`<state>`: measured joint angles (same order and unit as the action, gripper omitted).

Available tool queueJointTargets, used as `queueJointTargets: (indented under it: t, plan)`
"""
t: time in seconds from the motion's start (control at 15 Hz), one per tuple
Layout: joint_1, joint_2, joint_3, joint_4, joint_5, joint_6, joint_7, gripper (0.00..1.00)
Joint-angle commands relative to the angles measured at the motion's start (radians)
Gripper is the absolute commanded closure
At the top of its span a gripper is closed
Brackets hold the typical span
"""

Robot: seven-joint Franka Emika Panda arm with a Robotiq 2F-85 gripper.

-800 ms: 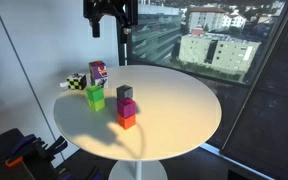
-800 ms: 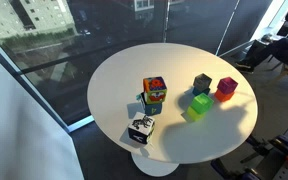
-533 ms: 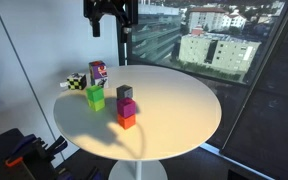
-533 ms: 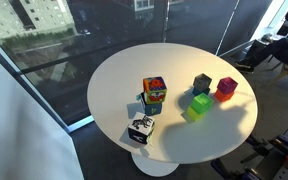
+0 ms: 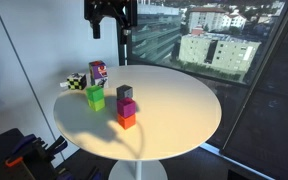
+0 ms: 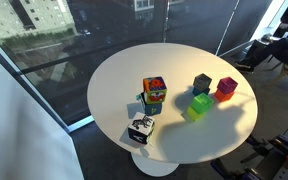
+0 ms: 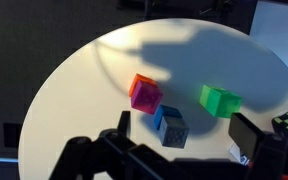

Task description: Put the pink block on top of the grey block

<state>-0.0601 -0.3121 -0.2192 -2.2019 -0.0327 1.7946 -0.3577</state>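
Left to right in the wrist view: the pink block (image 7: 145,96) sits atop an orange-red cube (image 5: 127,122). The grey block (image 7: 170,127) stands just beside it, its top bare as the likely landing place. A green cube (image 7: 220,100) stands apart. The gripper (image 5: 110,28) hangs high above the table, fingers spread and empty, apparently ready to descend.

Pink block (image 5: 127,106) sits on red cube (image 5: 127,121). Grey block (image 5: 124,93) just behind the stack. Green cube (image 5: 95,97) beside grey block, box (image 5: 98,72) behind it, near table (image 5: 184,110) edge.
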Motion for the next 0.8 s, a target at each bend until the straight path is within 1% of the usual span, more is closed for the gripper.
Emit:
queueJointTargets:
  t: [0.0, 0.33, 0.73]
  plan:
    - [-0.014, 0.02, 0.036, 0.003, -0.019, 0.049, 0.054, 0.0]
    - [-0.019, 0.055, 0.07, -0.023, -0.047, 0.178, 0.148, 0.0]
    - [-0.025, 0.11, 0.084, -0.066, -0.083, 0.299, 0.232, 0.0]
